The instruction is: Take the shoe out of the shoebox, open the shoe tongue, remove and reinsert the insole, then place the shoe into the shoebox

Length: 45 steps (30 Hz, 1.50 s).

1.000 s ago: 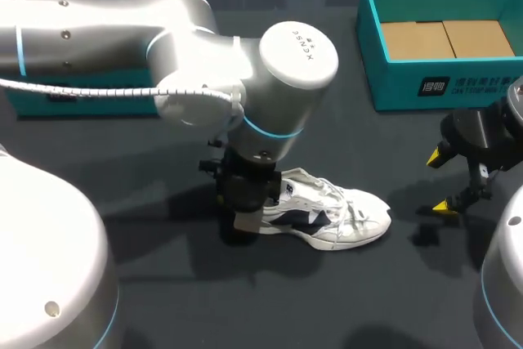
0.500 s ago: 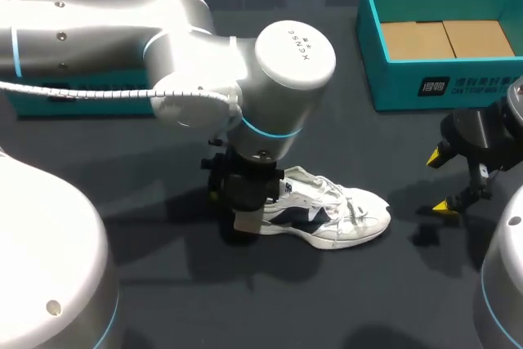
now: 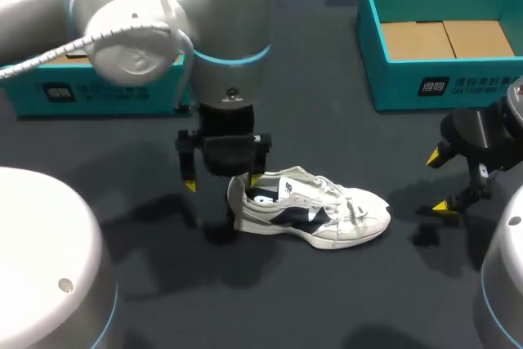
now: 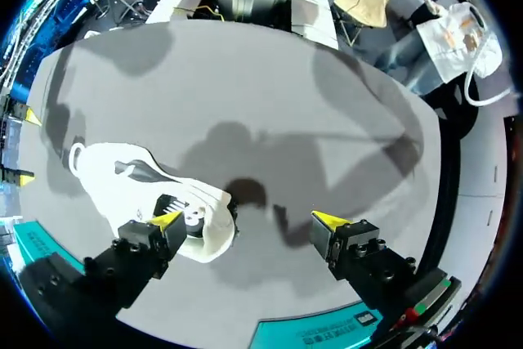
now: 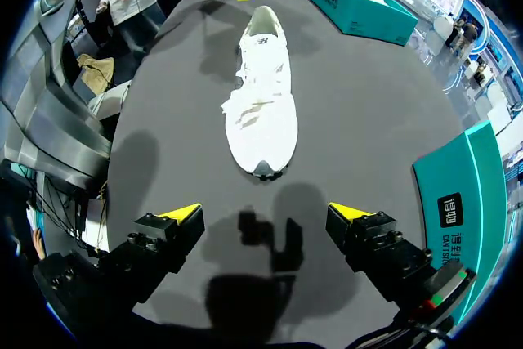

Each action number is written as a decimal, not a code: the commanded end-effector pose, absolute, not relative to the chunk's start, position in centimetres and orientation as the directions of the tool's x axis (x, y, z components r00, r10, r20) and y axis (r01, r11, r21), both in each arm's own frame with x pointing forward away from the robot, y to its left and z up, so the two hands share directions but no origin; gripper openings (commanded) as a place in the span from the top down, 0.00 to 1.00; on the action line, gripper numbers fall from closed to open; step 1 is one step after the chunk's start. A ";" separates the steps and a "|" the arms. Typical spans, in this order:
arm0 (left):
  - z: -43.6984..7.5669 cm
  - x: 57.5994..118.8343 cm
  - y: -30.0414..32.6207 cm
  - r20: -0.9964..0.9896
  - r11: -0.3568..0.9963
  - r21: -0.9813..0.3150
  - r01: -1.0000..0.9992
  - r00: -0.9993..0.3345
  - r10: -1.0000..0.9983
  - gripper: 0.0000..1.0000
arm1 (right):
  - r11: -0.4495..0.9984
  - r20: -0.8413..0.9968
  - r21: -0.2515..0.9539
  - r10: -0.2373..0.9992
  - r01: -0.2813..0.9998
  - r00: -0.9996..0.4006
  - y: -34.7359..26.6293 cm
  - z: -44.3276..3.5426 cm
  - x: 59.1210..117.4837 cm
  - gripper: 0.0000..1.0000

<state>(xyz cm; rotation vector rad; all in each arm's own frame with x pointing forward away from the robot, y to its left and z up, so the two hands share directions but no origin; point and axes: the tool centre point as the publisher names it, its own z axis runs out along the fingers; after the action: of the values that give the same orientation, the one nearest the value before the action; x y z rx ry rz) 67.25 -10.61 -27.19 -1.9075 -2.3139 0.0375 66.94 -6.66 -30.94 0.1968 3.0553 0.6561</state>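
The white sneaker [image 3: 315,212] rests upright on the dark table [image 3: 327,300], the left gripper [image 4: 248,220] spread open at its heel, the right gripper [image 3: 440,182] open near its toe.

Entry one: teal cardboard shoebox with a brown floor [image 3: 400,87], on our right. Its front wall bears a black square logo and two rows of dark characters, too small for us to make out.

Entry two: second teal box [image 3: 23,101], on our left. We log the same black logo and two rows of characters on its front wall, equally unreadable.

Entry three: white-and-navy sneaker [image 3: 327,220]. It has a small dark logo on its side and another on the tongue, neither legible.
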 end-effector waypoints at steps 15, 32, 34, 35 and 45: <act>-24.1 66.3 -4.9 -0.159 0.445 -0.449 0.775 -0.559 0.814 0.00 | 0.905 0.014 0.409 0.126 0.120 -0.992 -6.7 -30.9 66.8 0.00; -26.5 69.5 -3.6 -0.120 0.578 -0.640 0.506 -0.809 0.575 0.00 | 0.905 0.014 0.409 0.126 0.120 -0.992 -6.7 -30.9 66.8 0.00; -27.0 69.6 -3.1 -0.123 0.575 -0.673 0.465 -0.838 0.532 0.00 | 0.905 0.014 0.409 0.126 0.120 -0.992 -6.7 -30.9 66.8 0.00; -27.2 69.7 -2.8 -0.114 0.568 -0.702 0.429 -0.855 0.505 0.00 | 0.905 0.014 0.409 0.126 0.120 -0.992 -6.7 -30.9 66.8 0.00; -30.2 70.9 -2.3 0.015 0.497 -0.854 0.155 -0.947 0.321 0.00 | 0.905 0.014 0.409 0.126 0.120 -0.992 -6.7 -30.9 66.8 0.00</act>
<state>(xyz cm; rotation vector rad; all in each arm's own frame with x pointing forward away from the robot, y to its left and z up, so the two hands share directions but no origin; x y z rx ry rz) 70.77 -2.39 -28.79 -0.7147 -2.6863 1.1360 66.93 -6.66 -30.94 0.1968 3.0553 0.6561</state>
